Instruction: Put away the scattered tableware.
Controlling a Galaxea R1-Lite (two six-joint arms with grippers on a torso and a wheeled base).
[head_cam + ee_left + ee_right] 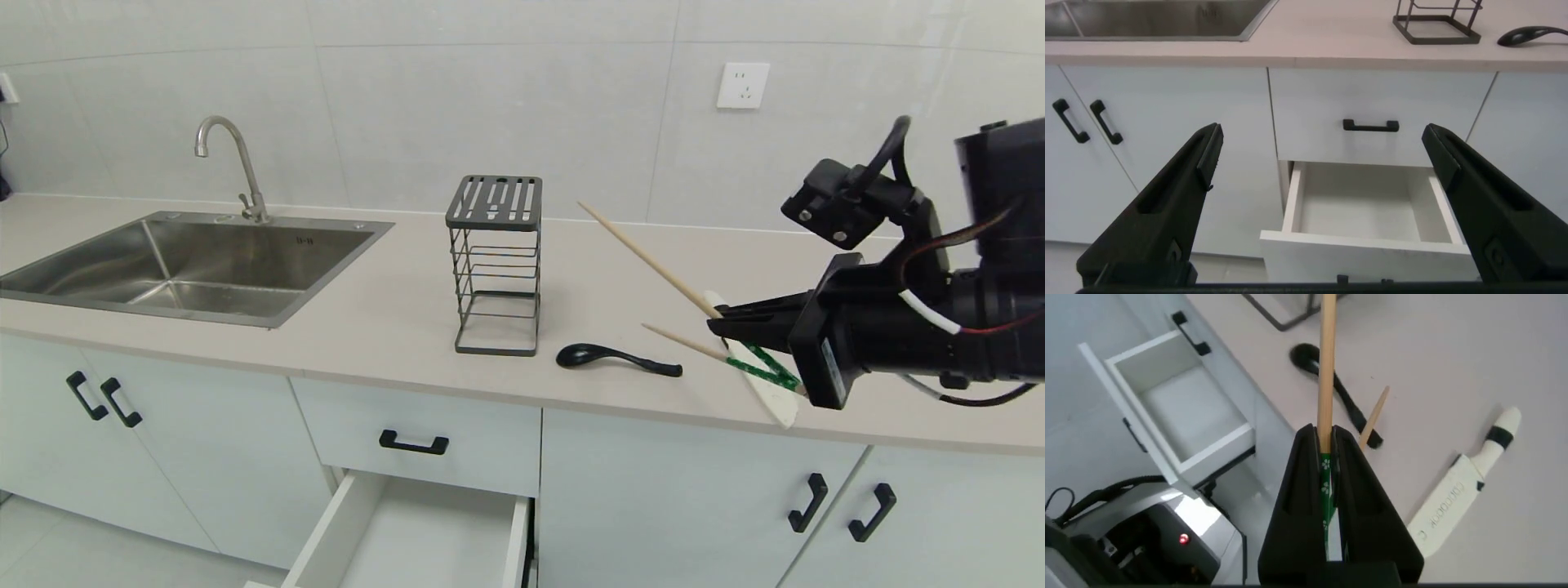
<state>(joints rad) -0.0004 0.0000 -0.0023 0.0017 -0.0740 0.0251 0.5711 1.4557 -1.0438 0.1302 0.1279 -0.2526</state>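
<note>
Chopstick: I have a wooden chopstick pinched at its green-patterned end, right of centre in the head frame. Its slim pale shaft slants up and away toward the tiled wall, off the worktop.
Right claw: clenched on that chopstick. The narrow black fingers grip the butt end, so the long shaft points forward, which I judge handy for steering it tip-first into a slot.
Second chopstick: same wood, lower and just beside the claw. I cannot tell whether it is pinched too or lying loose.
White utensil: smooth plastic with a knobbed end, flat on the worktop near the claw.
Black spoon: glossy, bowl down, lying between the claw and the rack.
Wire cutlery rack: dark metal, upright in mid-frame, with a slotted top plate that looks made to hold sticks standing.
Left claw: released, fingers spread wide, low in front of the cabinets and facing the open drawer, which is white and box-shaped.
Sink: brushed steel, upper left, well apart.
</note>
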